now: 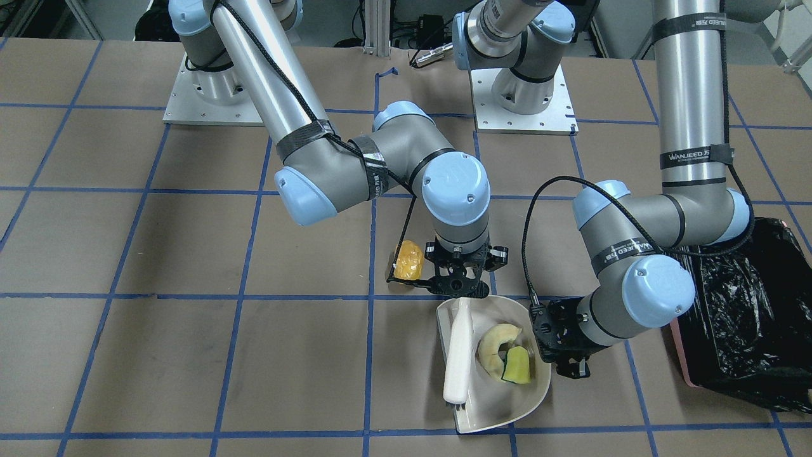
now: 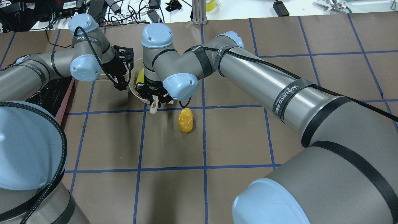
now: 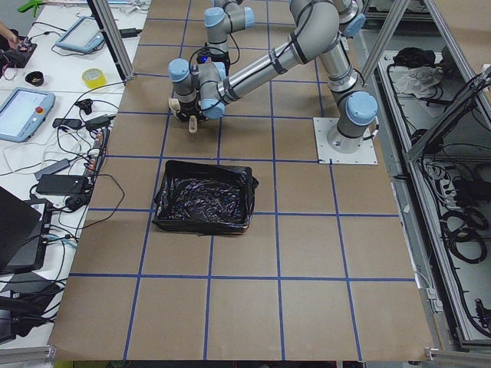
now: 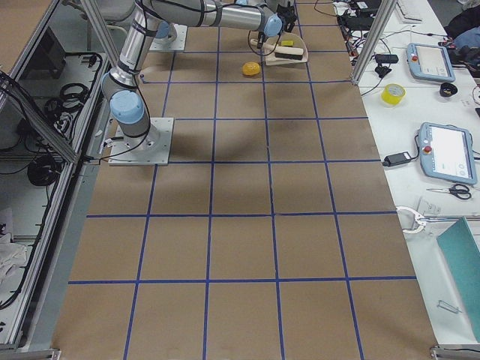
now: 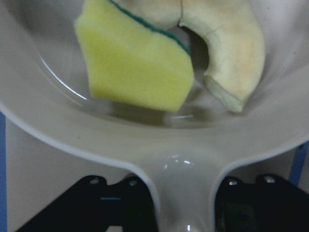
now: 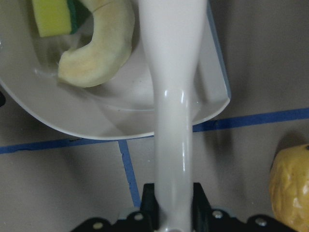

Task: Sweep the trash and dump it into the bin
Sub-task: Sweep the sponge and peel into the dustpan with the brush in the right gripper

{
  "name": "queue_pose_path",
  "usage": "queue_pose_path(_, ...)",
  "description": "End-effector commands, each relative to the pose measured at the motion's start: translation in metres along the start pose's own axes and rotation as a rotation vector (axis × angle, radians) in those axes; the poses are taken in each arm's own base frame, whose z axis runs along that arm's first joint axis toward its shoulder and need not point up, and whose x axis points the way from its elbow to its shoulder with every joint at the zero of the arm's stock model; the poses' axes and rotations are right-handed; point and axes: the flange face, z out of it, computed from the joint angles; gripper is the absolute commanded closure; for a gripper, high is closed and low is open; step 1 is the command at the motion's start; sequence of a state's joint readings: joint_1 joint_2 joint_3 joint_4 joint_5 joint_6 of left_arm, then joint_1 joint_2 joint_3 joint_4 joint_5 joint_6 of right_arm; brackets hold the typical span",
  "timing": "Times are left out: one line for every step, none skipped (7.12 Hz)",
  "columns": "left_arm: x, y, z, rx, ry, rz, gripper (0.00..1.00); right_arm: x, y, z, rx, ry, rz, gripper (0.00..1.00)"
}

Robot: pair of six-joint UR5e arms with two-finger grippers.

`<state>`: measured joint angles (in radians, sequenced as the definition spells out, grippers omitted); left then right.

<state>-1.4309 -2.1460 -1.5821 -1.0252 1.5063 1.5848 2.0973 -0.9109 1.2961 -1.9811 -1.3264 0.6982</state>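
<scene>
An off-white dustpan [image 1: 507,400] lies on the table and holds the pale curved slice [image 1: 493,346] and the yellow-green wedge [image 1: 517,367]. My left gripper [image 1: 569,358] is shut on the dustpan's handle [image 5: 186,193]; the wedge [image 5: 135,72] and the slice [image 5: 231,53] lie just ahead of it. My right gripper [image 1: 460,285] is shut on the handle of a white brush [image 1: 458,355], which lies across the pan's mouth [image 6: 171,121]. The wrinkled yellow-orange lump [image 1: 409,260] sits on the table beside the right gripper, outside the pan [image 2: 185,120]. The black-lined bin [image 1: 742,317] stands beyond the left arm.
The table is brown paper with a blue tape grid [image 2: 202,168]. Both arm bases [image 1: 523,95] stand at the robot's edge. Tablets, a tape roll and cables [image 3: 96,77] lie on a side bench off the table. The bin's pink side [image 2: 67,96] shows under my left forearm.
</scene>
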Motion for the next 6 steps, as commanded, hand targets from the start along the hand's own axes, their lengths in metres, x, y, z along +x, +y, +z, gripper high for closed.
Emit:
queue_pose_path(0.003,0.003,-0.004,-0.001,0.0,0.025,1.0,0.025,-0.005,-0.024,-0.013,0.091,-0.044,1.0)
queue_pose_path(0.012,0.003,-0.009,-0.001,0.0,0.047,1.0,0.044,-0.015,-0.035,-0.017,0.143,-0.062,1.0)
queue_pose_path(0.024,0.005,-0.008,-0.004,0.012,0.07,1.0,0.061,-0.014,-0.047,-0.038,0.2,-0.043,1.0)
queue_pose_path(0.045,0.0,-0.002,-0.001,0.037,0.077,1.0,0.072,-0.011,-0.06,-0.053,0.214,-0.023,1.0)
queue_pose_path(0.066,-0.001,-0.001,0.001,0.046,0.077,1.0,0.078,0.001,-0.065,-0.055,0.216,-0.002,1.0)
queue_pose_path(0.078,-0.001,-0.004,0.0,0.051,0.08,1.0,0.091,0.02,-0.067,-0.056,0.221,0.035,1.0)
